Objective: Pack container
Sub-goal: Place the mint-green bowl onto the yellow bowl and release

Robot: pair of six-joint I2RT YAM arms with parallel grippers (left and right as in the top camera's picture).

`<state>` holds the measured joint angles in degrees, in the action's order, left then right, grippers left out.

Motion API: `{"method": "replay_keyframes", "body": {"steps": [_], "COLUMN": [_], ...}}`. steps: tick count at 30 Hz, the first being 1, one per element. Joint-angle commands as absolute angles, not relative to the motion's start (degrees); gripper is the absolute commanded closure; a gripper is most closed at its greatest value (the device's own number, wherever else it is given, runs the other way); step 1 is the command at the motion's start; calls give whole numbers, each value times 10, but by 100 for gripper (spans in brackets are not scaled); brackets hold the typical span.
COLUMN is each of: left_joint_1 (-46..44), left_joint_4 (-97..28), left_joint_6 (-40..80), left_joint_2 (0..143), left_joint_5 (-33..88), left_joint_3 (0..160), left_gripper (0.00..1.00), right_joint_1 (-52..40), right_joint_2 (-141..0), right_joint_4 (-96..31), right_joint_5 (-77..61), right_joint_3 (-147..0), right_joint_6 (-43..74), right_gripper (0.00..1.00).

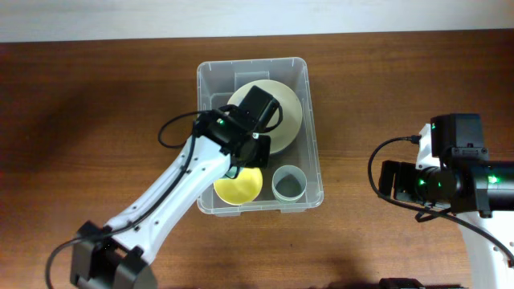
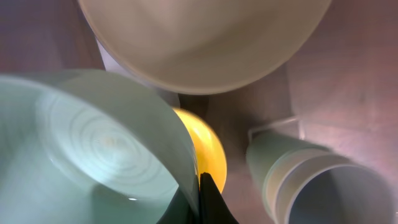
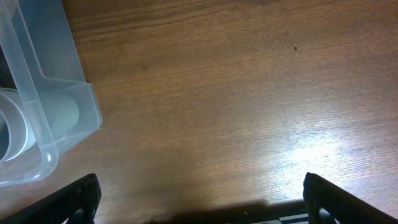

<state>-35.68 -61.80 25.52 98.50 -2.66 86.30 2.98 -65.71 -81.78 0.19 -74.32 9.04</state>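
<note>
The clear plastic container (image 1: pixel 315 144) stands at the middle of the table. Inside it are a large beige bowl (image 1: pixel 285 112), a yellow bowl (image 1: pixel 238 188) and a pale green cup (image 1: pixel 289 183). My left gripper (image 2: pixel 202 193) is over the container, shut on the rim of a pale green bowl (image 2: pixel 93 149), just above the yellow bowl (image 2: pixel 210 149). The beige bowl (image 2: pixel 205 43) and the cup (image 2: pixel 305 180) lie beyond it. My right gripper (image 3: pixel 199 185) is open and empty over bare table, to the right of the container's corner (image 3: pixel 43 112).
The left arm (image 1: pixel 185 185) reaches over the container's front left wall and hides the pale green bowl from overhead. The right arm (image 1: pixel 450 177) sits at the right edge of the wooden table (image 1: pixel 96 120).
</note>
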Motion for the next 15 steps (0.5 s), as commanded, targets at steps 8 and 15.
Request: {"method": "replay_keyframes", "body": {"steps": [8, 15], "left_joint_1": [-359, -357], "left_joint_4": [-648, -648], "left_joint_6": [248, 248], "left_joint_2": [1006, 1006], "left_joint_5": [28, 26], "left_joint_3": [870, 870], "left_gripper": [73, 63], "right_joint_1": [26, 26], "right_joint_2": [-658, -658], "right_joint_4": [-816, -816], "right_joint_5": [7, 7], "right_joint_3": [-743, -743], "right_joint_6": [93, 93], "right_gripper": [0, 0]}}
